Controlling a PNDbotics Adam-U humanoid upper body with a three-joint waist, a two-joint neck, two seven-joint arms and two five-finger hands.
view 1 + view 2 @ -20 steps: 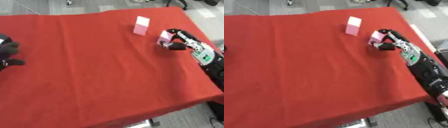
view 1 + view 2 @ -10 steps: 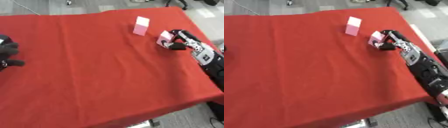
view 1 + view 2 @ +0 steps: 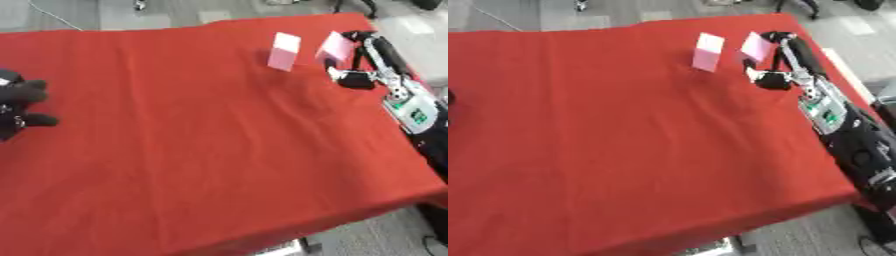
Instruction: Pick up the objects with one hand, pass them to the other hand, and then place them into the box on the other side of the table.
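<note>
Since the earlier frame, the small pink block (image 3: pixel 756 46) had been lifted off the red tablecloth (image 3: pixel 201 140) by the right hand (image 3: pixel 779 57), and it was held tilted, with its long axis leaning up and toward the far edge. It was pinched at the fingertips, the fingers curled round it. A taller pink box (image 3: pixel 283 51) was seen standing upright on the cloth just to the left of the block, its long axis vertical, apart from the hand. The left hand (image 3: pixel 19 107) was seen at the left edge, its fingers extended and nothing held
</note>
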